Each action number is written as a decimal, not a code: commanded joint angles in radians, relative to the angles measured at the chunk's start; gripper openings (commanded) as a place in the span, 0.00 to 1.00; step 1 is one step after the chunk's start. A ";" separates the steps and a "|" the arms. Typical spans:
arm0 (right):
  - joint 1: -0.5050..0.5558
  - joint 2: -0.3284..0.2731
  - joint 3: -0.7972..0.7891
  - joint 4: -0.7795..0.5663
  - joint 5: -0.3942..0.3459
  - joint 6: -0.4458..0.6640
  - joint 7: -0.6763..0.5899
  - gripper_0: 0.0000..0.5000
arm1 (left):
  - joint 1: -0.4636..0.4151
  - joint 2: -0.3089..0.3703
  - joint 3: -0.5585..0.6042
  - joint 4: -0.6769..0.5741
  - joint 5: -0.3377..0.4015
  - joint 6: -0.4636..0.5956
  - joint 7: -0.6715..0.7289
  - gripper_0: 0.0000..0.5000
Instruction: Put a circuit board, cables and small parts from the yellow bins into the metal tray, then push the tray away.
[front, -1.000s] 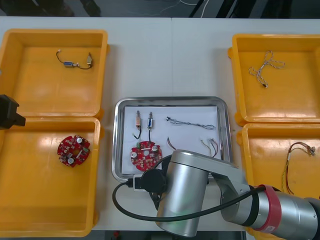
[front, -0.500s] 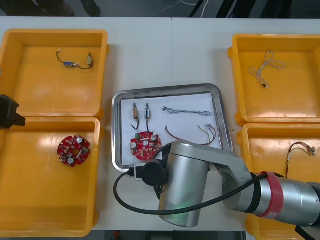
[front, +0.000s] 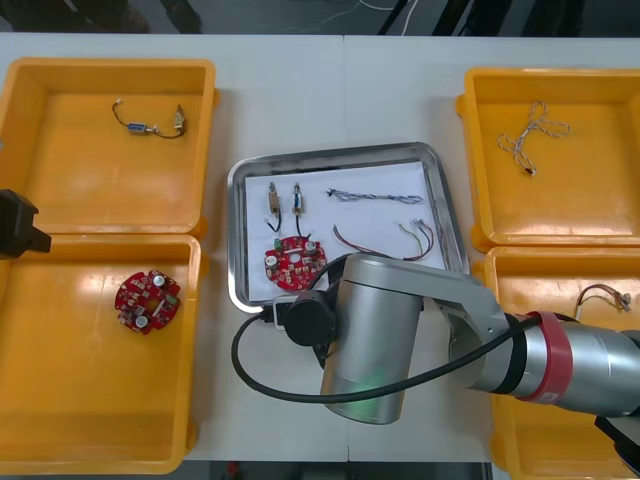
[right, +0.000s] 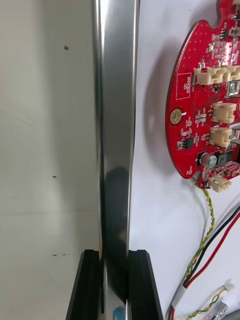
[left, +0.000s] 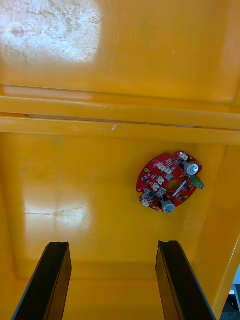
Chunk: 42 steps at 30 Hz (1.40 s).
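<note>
The metal tray (front: 335, 153) lies mid-table, white inside, holding a red circuit board (front: 293, 259), two small metal parts (front: 284, 200), a blue and white cable (front: 375, 196) and a red and yellow cable (front: 385, 243). My right arm (front: 370, 340) covers the tray's near edge. In the right wrist view my right gripper (right: 115, 285) is shut on the tray's shiny rim (right: 116, 125), one finger on each side, with the board (right: 210, 100) and cable (right: 207, 240) just inside. My left gripper (left: 112, 280) hangs open over the near left bin (left: 100, 120), short of another board (left: 169, 181).
Two yellow bins flank the tray on each side. The near left bin (front: 60, 420) holds a spare board (front: 146, 300); the far left bin holds a black cable with a small part (front: 150, 125). The right bins hold a twisted cable (front: 532, 132) and a red and yellow cable (front: 598, 296).
The tray has slid away from the robot towards the table's far side, with my right arm following it. The left arm has not moved.
</note>
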 joint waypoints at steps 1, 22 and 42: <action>-0.073 0.011 0.016 0.028 0.003 -0.007 -0.036 0.00 | 0.019 0.038 0.032 -0.029 0.008 0.006 -0.051 1.00; -0.126 0.012 -0.058 0.137 0.003 -0.060 -0.055 0.00 | 0.019 0.038 0.032 -0.029 0.008 0.006 -0.051 1.00; -0.185 0.068 -0.104 0.238 0.000 -0.093 -0.075 0.00 | 0.019 0.038 0.032 -0.029 0.008 0.006 -0.051 1.00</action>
